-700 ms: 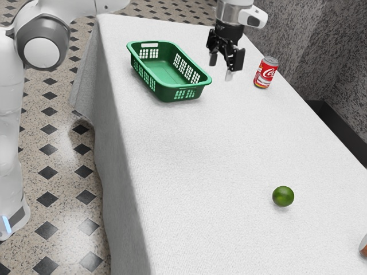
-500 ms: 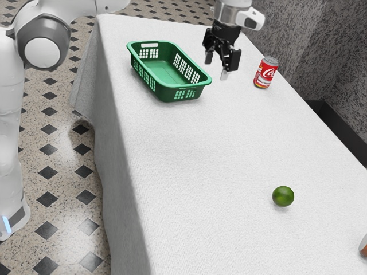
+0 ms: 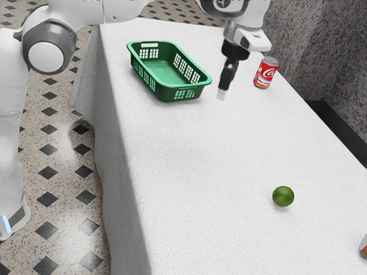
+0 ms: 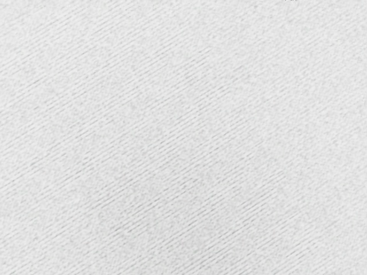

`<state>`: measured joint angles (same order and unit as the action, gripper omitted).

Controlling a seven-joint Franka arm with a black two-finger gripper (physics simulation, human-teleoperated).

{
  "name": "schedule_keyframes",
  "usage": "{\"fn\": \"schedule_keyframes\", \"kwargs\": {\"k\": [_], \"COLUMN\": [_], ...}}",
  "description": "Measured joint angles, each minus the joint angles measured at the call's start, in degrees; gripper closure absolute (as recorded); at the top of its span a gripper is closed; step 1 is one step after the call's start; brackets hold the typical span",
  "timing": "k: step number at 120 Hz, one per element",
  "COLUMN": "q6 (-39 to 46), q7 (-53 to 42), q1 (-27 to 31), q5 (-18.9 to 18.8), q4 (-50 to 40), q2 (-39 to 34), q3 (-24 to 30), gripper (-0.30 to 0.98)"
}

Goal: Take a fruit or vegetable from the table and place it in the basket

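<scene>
My gripper (image 3: pixel 222 95) hangs over the white table, between the green basket and the soda can, seen edge-on in the exterior view. The green basket (image 3: pixel 182 94) stands upright toward the exterior view's upper left, its visible floor bare. A round green fruit, apparently a lime (image 3: pixel 282 196), lies on the cloth at the exterior view's lower right, well away from both gripper and basket. Beneath my hand, the wrist view shows plain white cloth (image 4: pixel 183 137).
A red soda can (image 3: pixel 266 73) stands near the table's far edge, close to my hand. Part of a white and orange-brown object (image 3: pixel 364 246) shows at the exterior view's right edge. The near table edge drops to a tiled floor (image 3: pixel 47 199).
My hand has turned to an edge-on angle and shifted lower in the exterior view, with the arm following. The basket, can and green fruit have stayed where they were.
</scene>
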<state>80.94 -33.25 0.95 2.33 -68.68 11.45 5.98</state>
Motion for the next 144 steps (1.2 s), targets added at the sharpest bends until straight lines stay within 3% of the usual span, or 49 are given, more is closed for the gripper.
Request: {"fn": "schedule_keyframes", "kwargs": {"k": [26, 51, 144], "q6": [7.1, 12.1, 27.3], "q7": [-17.6, -27.7, -42.7], "q1": [-1.0, -5.3, -8.4], "q5": [0.0, 1.3, 2.1], "q4": [-0.1, 0.3, 5.5], "q2": [4.3, 7.1, 20.2], "q3": [3.7, 4.3, 3.9], "gripper": [0.00, 0.00, 0.00]}}
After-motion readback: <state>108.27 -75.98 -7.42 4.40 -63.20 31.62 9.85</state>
